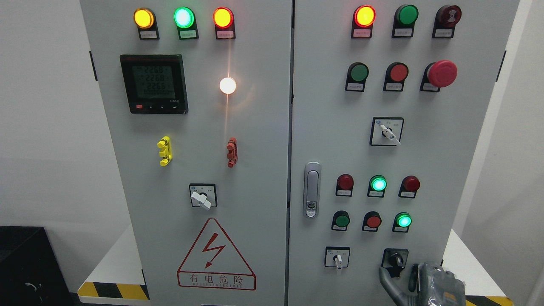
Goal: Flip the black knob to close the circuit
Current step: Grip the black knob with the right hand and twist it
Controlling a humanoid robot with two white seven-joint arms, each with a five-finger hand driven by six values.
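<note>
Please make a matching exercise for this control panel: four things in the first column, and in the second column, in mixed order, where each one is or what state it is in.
Things:
1. black knob
2. meter
3. mushroom button
4. warning triangle

Places or states:
A. upper left door, digits lit
B. lower left door, red lightning bolt
C. bottom of right door, right hand at it
D. upper right door, red, sticking out

Pairs: 1-C, 2-A, 3-D, 4-B

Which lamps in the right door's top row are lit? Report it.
Only the red lamp glows; the green lamp and the dark red buzzer beside it are dark.
</note>
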